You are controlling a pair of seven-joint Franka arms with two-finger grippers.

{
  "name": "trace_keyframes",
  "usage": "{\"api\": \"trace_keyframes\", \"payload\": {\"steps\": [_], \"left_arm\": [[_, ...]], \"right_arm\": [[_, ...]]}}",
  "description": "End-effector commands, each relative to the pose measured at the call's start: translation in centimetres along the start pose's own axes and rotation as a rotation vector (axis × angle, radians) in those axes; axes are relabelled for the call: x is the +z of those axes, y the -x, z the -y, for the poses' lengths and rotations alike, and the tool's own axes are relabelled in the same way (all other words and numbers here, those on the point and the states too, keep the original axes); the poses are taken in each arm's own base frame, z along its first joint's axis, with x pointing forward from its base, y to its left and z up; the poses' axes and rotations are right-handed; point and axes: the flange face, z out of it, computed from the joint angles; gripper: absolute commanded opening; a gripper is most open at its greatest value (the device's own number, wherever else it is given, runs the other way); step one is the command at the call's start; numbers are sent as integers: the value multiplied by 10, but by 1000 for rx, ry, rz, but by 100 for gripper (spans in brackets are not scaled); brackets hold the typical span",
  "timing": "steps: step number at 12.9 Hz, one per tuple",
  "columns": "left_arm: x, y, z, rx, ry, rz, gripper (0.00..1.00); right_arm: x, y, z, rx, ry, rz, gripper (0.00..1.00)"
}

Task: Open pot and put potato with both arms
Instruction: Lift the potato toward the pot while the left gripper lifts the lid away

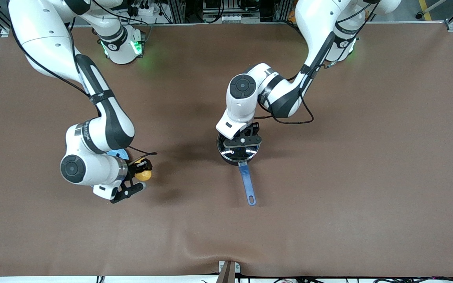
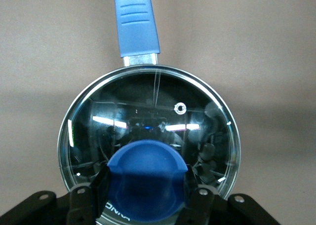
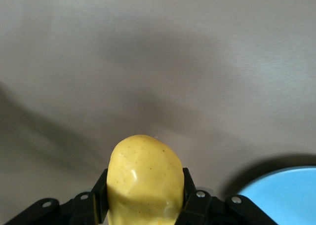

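The black pot [image 1: 237,155] stands mid-table, its long blue handle [image 1: 247,184] pointing toward the front camera. The glass lid [image 2: 148,121] lies on the pot. My left gripper [image 1: 242,140] is down on it, one finger at each side of the blue knob [image 2: 146,178], both closing on it. My right gripper [image 1: 142,169] is shut on the yellow potato [image 1: 144,175] and holds it well above the table beside the plate. The potato also fills the space between the fingers in the right wrist view [image 3: 144,178].
The light-blue plate [image 1: 117,154] lies on the table under the right arm's wrist, toward the right arm's end; its edge shows in the right wrist view [image 3: 281,195]. Brown cloth covers the table, with a wrinkle at the front edge [image 1: 195,245].
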Motion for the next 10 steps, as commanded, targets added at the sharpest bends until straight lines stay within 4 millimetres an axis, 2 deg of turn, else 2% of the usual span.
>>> {"api": "trace_keyframes", "payload": {"steps": [1,3,6,7,8,10], "left_arm": [[-19,-10,7,-25,1,-37,1],[-41,-12,7,-33,18,-55,0],[-107,-28,29,-81,40,-82,0],[-128,-37,44,-100,41,-92,0],[-152,-58,73,-135,47,-114,0],[-186,-81,116,-130,49,-121,0]], "right_arm": [[-10,1,25,51,-22,-5,0],[-17,0,45,81,-34,-16,0],[-29,0,75,130,-50,-33,0],[-30,0,91,154,-62,-30,0],[-30,-1,108,189,-75,-35,0],[-24,0,156,222,-67,-28,0]]}}
